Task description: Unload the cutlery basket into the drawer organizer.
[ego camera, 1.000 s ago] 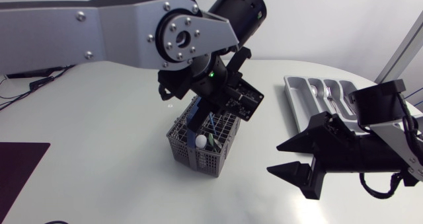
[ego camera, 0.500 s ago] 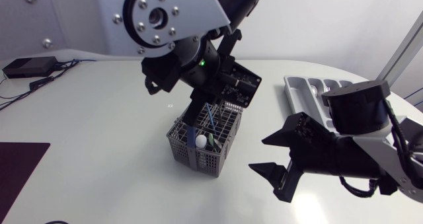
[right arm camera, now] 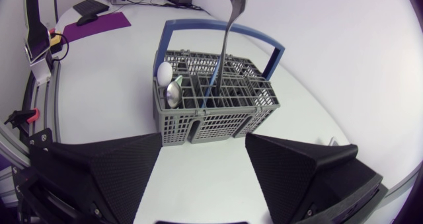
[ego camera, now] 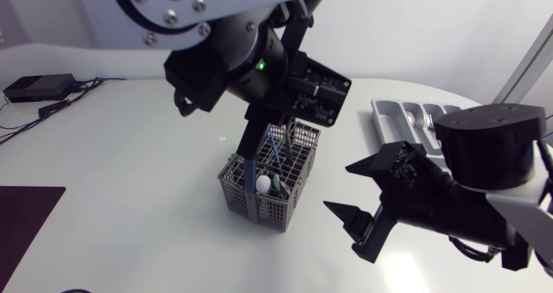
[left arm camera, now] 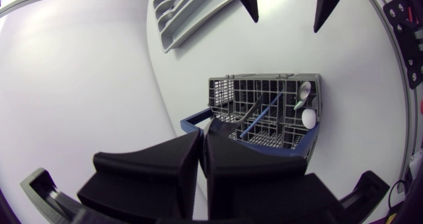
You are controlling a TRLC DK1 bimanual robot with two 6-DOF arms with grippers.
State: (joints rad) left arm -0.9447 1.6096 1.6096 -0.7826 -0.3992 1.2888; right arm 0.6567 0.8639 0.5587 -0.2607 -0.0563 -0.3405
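Note:
A grey cutlery basket (ego camera: 259, 202) with a blue handle stands mid-table. My left gripper (ego camera: 258, 127) hangs over its far corner, shut on the top of a slim utensil (ego camera: 250, 155) that still stands in a compartment. In the right wrist view that utensil (right arm camera: 225, 39) rises out of the basket (right arm camera: 211, 118). The left wrist view has the fingers pressed together (left arm camera: 201, 135) above the basket (left arm camera: 264, 92). A blue rod (ego camera: 275, 150), a white egg-shaped thing (ego camera: 262, 183) and a spoon (right arm camera: 174, 92) are also inside. My right gripper (ego camera: 339, 189) is open, right of the basket. The grey organizer (ego camera: 402, 120) lies far right.
A fork (ego camera: 429, 120) lies in one slot of the organizer. A purple mat (ego camera: 26, 215) sits at the table's front left edge, and a black box (ego camera: 39, 87) with cables at the far left.
My left gripper has shut and its arm has risen over the basket. My right gripper has swung left, closer to the basket, staying open.

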